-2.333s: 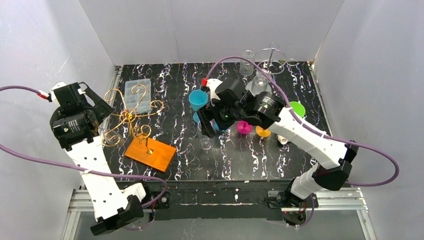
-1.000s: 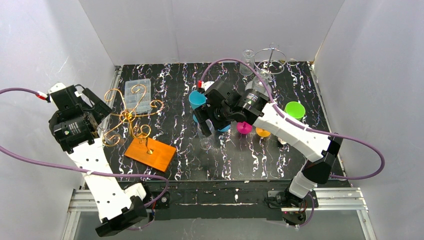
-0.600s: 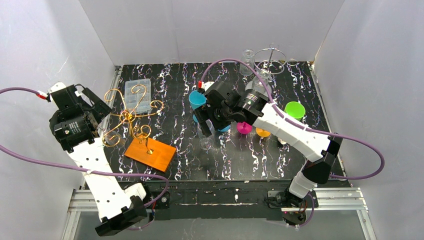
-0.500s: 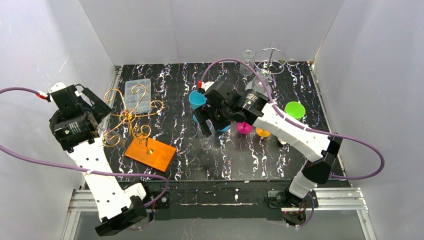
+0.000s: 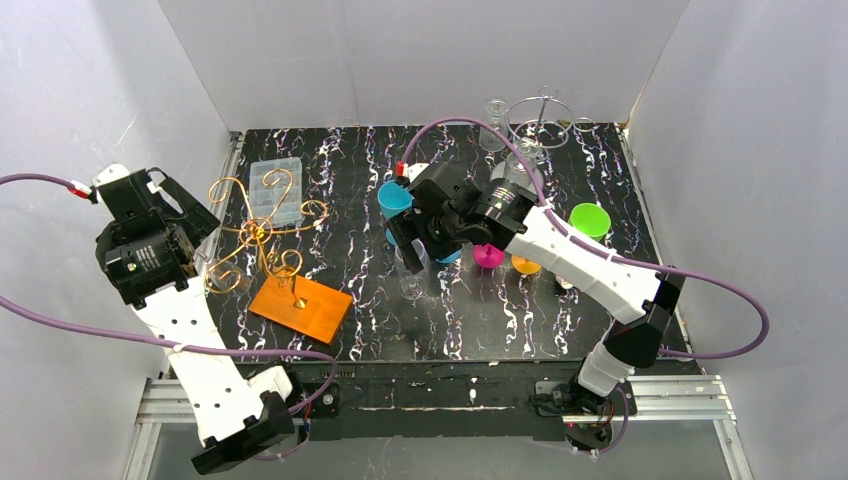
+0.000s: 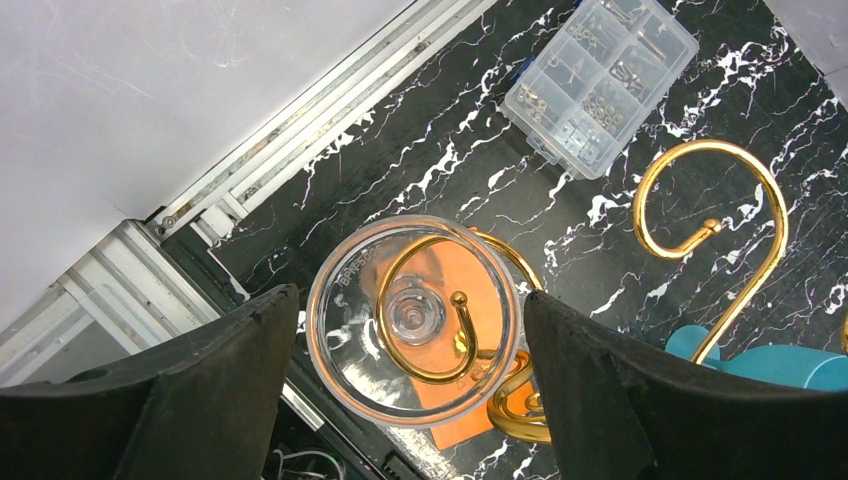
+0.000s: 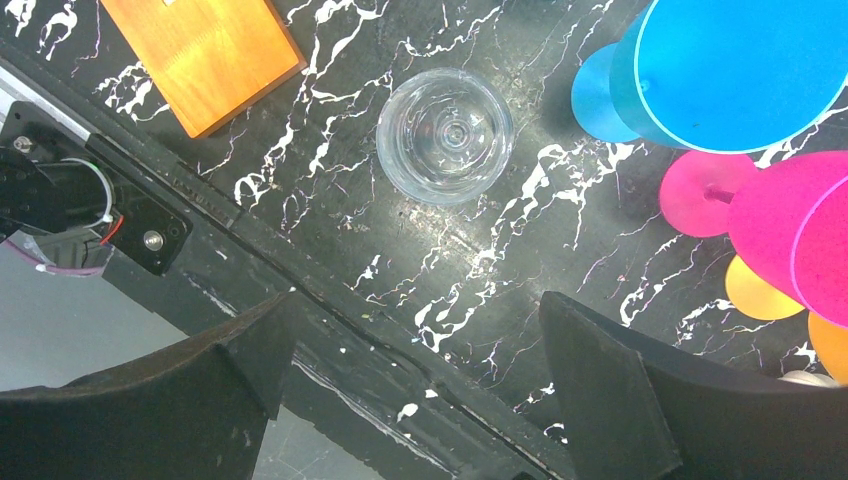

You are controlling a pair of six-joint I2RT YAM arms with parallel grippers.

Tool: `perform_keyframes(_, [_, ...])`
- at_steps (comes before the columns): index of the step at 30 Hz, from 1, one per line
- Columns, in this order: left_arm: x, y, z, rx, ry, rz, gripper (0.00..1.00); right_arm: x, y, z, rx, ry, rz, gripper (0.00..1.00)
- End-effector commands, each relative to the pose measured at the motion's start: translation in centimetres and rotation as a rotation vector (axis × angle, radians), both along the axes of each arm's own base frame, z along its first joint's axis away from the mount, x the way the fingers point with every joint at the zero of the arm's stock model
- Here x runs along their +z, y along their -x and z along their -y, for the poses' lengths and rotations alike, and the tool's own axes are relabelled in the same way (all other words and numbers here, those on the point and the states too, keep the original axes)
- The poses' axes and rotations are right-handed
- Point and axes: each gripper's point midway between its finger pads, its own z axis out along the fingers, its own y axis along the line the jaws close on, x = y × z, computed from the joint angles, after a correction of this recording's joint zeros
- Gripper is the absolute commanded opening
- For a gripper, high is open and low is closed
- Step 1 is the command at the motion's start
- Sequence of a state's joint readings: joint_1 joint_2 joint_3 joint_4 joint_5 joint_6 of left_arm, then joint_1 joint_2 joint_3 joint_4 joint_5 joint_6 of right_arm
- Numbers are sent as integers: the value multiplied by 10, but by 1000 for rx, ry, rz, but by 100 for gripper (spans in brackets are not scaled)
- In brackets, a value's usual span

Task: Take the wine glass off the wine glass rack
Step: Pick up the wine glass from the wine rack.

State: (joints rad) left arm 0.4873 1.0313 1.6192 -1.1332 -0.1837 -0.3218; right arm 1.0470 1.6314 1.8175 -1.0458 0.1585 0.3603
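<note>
A clear wine glass [image 6: 412,320] hangs upside down on a curl of the gold wire rack [image 6: 715,225], its round foot facing the left wrist camera. My left gripper [image 6: 408,305] is open and straddles that foot, with a narrow gap on each side. From above, the rack [image 5: 258,232] stands on its orange wooden base [image 5: 300,305], with the left gripper [image 5: 195,240] at its left edge. My right gripper [image 7: 418,300] is open and empty above the table's near edge. Another clear wine glass [image 7: 445,135] stands upright on the table beyond it.
A clear plastic parts box [image 5: 275,190] lies behind the rack. Blue cups [image 5: 397,198], a pink glass [image 5: 488,255], an orange one [image 5: 525,265] and a green one [image 5: 590,218] crowd the middle. A silver wire rack [image 5: 540,110] with clear glasses stands at the back right.
The left jaws have narrowed toward the hanging glass's foot. The right arm swung left earlier and has held still for the last second.
</note>
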Motion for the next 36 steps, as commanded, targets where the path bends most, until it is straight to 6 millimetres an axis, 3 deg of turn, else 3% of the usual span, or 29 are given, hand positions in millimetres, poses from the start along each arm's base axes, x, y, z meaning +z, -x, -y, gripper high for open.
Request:
perform_keyframes(1, [11,9,0,9,-26,6,84,12,-2,6,-15,-26,32,98])
perform_keyframes(10, [-5,17,2,22,-15,-29,92,11,1,10,-11,-17,30,98])
perform_keyframes(23, [-5,6,-5,27,-19,-19,90,10,2,12,-12,-18,29,98])
perform_keyframes(29, [-5,1,-6,22,-14,-15,86,11,1,11,-15,-17,31,98])
perform_keyframes(36, [8,-2,-5,2,-33,15,69,13,1,12,-19,-22,33,98])
